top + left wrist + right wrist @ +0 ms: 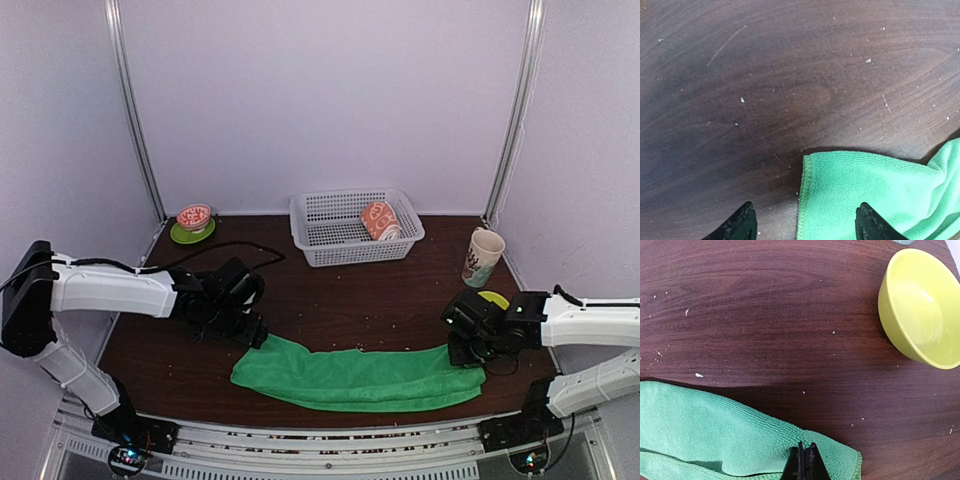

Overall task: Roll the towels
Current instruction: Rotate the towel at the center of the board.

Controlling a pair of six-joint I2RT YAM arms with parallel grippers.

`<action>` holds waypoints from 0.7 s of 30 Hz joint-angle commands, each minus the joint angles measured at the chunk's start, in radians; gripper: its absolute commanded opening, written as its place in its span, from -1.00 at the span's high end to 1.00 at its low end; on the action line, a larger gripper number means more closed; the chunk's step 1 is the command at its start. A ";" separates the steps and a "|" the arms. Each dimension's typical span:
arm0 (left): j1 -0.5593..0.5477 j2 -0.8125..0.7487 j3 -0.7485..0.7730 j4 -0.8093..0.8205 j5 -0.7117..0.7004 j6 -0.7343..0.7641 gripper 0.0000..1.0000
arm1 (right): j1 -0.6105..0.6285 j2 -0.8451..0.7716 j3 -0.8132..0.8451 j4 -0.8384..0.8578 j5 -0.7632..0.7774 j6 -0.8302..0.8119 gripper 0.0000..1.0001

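Observation:
The green towel (360, 378) lies as a long folded strip across the front of the table. My left gripper (255, 335) hovers over its left end. In the left wrist view that gripper (805, 225) is open, and the green towel's hemmed corner (875, 190) lies flat between the fingers, untouched. My right gripper (465, 350) is at the strip's right end. Seen from the right wrist, it (805, 461) is shut with its tips pinched into the green towel's (705, 430) right corner. The peach towel (380, 220) sits rolled in the white basket (330, 250).
A yellow-green bowl (925, 310) stands just beyond the right gripper, half hidden behind the arm in the top view. A patterned cup (484, 256) is at the back right. A red bowl on a green saucer (194, 217) is at the back left. Dark wood shows between basket and towel.

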 commanded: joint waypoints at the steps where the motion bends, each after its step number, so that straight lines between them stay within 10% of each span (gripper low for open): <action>1: 0.009 0.059 0.009 0.048 0.037 0.006 -0.38 | -0.013 0.007 -0.003 0.029 0.010 -0.018 1.00; 7: 0.011 0.181 0.113 0.009 0.054 0.038 -0.33 | -0.016 -0.008 -0.001 0.026 0.005 -0.019 1.00; 13: 0.031 0.237 0.090 0.004 0.028 -0.011 0.24 | -0.018 -0.006 0.002 0.042 -0.007 -0.033 1.00; 17: 0.039 0.228 0.050 0.009 -0.005 -0.046 0.97 | -0.019 0.026 0.022 0.073 -0.027 -0.068 1.00; 21: 0.053 0.130 -0.028 -0.016 -0.102 -0.143 1.00 | -0.022 0.082 0.077 0.086 -0.015 -0.106 1.00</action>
